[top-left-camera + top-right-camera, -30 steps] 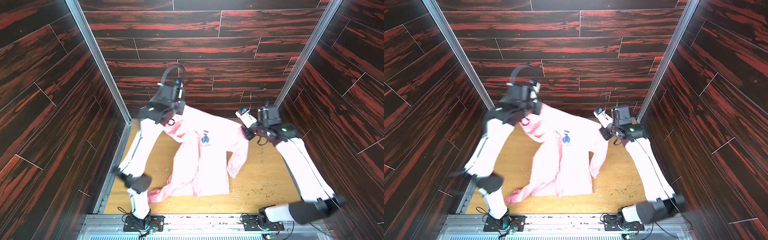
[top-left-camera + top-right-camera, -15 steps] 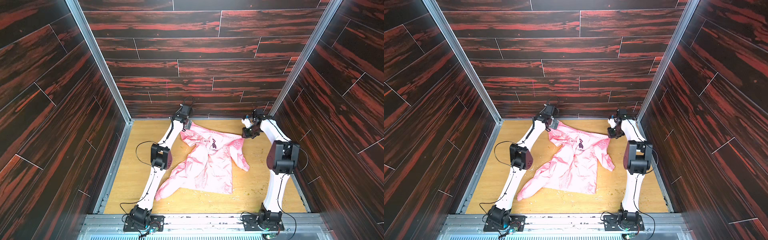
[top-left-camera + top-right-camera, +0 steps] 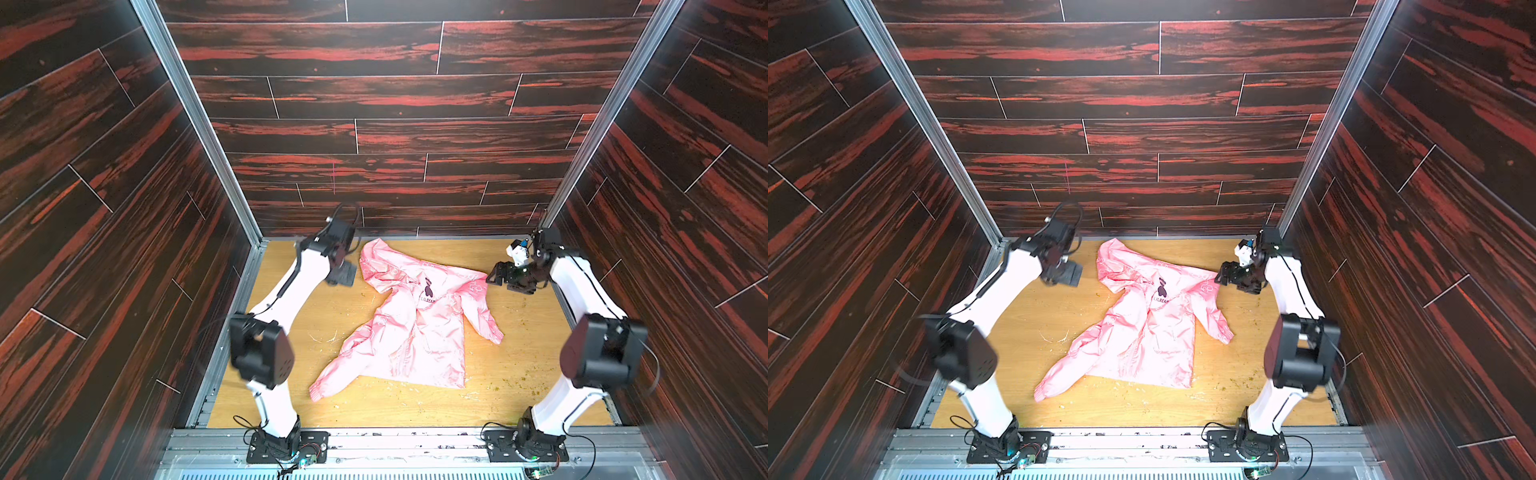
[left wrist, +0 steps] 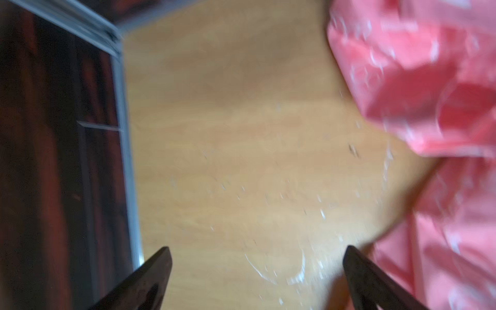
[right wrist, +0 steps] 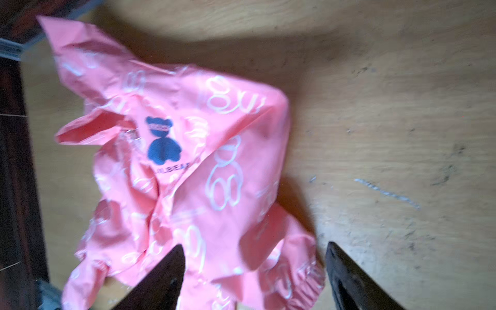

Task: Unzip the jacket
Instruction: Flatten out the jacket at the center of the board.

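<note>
left gripper (image 3: 343, 275) and right gripper (image 3: 496, 276): both spread, empty. pink jacket (image 3: 415, 332) lies flat between them, hood (image 3: 374, 259) level with both, hem (image 3: 428, 380) frontward. neither is clearly nearer.

One pink jacket (image 3: 415, 332), one wooden tabletop (image 3: 316, 316) — two white arms (image 3: 291, 286), two dark fingers (image 4: 150, 279) apiece.

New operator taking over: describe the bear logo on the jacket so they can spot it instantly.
On the tan wooden tabletop lies a shiny pink jacket, its hood toward the back wall. On the chest just below the hood sits the bear logo: a solid dark bear above the word LILBEAR, unlike the faint white bear outlines scattered around it.
</note>
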